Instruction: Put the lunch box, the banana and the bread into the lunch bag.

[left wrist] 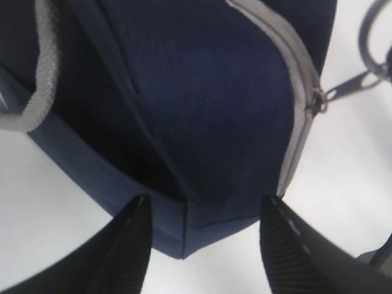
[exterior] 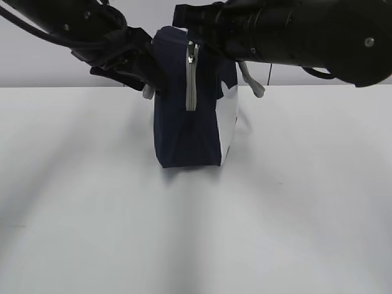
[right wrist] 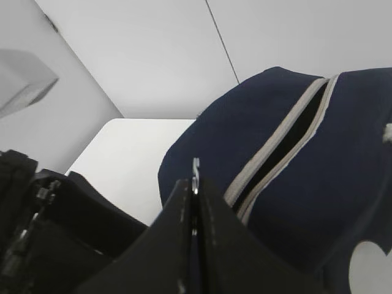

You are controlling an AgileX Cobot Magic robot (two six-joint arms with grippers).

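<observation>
The navy lunch bag [exterior: 187, 122] stands upright on the table, end-on to the exterior view, with its grey zipper [exterior: 191, 79] running up the near end. My left gripper [exterior: 146, 78] is open at the bag's upper left. In the left wrist view its jaws [left wrist: 206, 202] straddle a corner of the bag [left wrist: 202, 110] without closing. My right gripper [exterior: 187, 24] is at the bag's top. In the right wrist view it [right wrist: 196, 184] is shut on the metal zipper pull [right wrist: 195, 166]. The zipper [right wrist: 288, 144] gapes a little. The lunch box, banana and bread are out of view.
A grey strap handle [exterior: 252, 82] hangs off the bag's right side, and another shows in the left wrist view [left wrist: 43, 79]. The white table [exterior: 196, 233] stretches in front of the bag. A grey wall stands behind.
</observation>
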